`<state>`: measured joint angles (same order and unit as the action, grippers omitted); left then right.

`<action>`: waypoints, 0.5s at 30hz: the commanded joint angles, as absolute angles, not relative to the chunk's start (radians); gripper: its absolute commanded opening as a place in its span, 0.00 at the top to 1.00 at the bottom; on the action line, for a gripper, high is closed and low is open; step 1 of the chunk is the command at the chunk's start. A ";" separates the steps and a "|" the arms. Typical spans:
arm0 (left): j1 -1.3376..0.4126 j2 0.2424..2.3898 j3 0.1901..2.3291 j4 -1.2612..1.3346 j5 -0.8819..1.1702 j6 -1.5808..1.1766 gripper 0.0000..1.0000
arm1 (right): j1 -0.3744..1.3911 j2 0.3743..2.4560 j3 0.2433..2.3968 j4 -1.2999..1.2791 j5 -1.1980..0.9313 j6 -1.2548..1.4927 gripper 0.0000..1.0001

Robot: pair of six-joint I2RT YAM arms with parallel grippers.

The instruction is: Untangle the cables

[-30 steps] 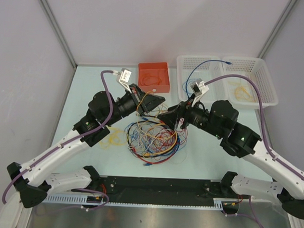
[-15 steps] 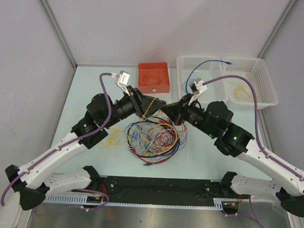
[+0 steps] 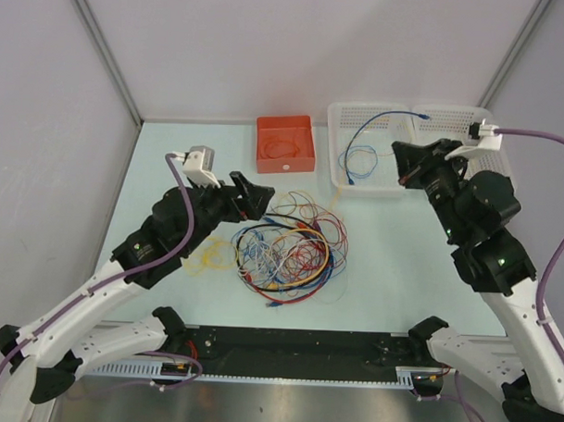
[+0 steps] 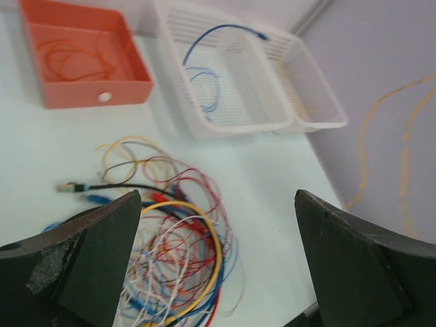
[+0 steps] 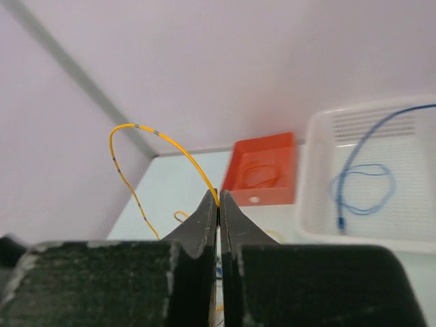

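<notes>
My right gripper (image 5: 219, 198) pinched a yellow cable (image 5: 163, 142); my left gripper (image 4: 216, 201) gaped wide by the tangle (image 4: 170, 235). A quick, high pull seemed best, dragging nothing along.

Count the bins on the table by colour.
Orange box: 1
White baskets: 2
Total: 3
</notes>
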<state>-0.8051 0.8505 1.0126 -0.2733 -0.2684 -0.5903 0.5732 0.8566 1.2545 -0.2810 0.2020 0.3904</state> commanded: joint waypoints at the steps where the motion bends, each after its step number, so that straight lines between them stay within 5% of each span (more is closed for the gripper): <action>1: -0.801 0.833 0.964 -0.379 -0.410 -0.583 0.00 | 0.436 0.926 1.318 -0.353 0.314 0.397 1.00; 15: -0.799 0.830 0.847 -0.359 -0.325 -0.670 0.00 | -0.087 1.232 1.328 -0.129 0.416 0.728 1.00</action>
